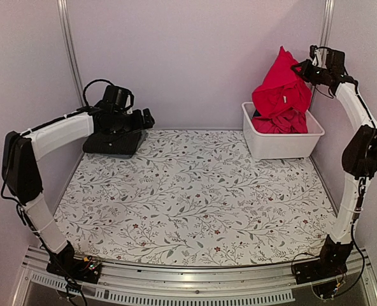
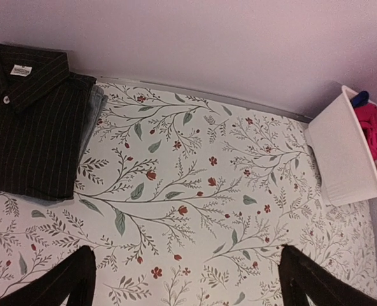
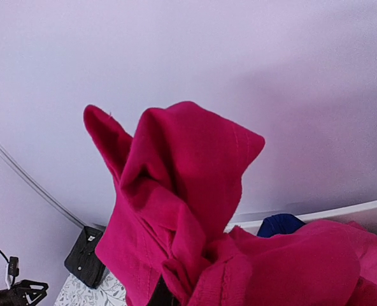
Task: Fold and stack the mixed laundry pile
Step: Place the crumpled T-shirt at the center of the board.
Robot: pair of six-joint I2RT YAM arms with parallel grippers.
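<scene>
Over at the back right corner, the right gripper [image 1: 301,67] is up high above the white plastic tub [image 1: 277,145], with the red tee [image 1: 281,80] drawn into a tall peak beneath it. The cloth hangs from the gripper in folds down to the tub. From the wrist view the fingers are buried in bunched fabric, so I cannot see the jaws themselves, but the tee gathers to a knot right where they sit and it looks clenched there. The tee's lower part drapes onto the magenta-pink garment [image 1: 284,122], which lies crumpled inside the tub and fills most of it. A bit of the royal blue garment [image 3: 279,224] pokes out beside the pink, against the tub's far wall.

At the back left corner, the left gripper [image 1: 142,120] hovers well above the dark charcoal polo [image 2: 29,121]. Its fingers [image 2: 74,280] stand wide apart, released, with nothing between them. The polo lies folded flat on the floral leaf-patterned cloth [image 1: 195,197], collar toward the wall, with fine pinstripes, white buttons and a small label [image 2: 21,71] inside the collar. A strip of grey-blue cloth [image 2: 96,105] shows under its right edge, as though another folded piece lies beneath.

The tub and the polo are well apart, at opposite back corners of the patterned cloth.
</scene>
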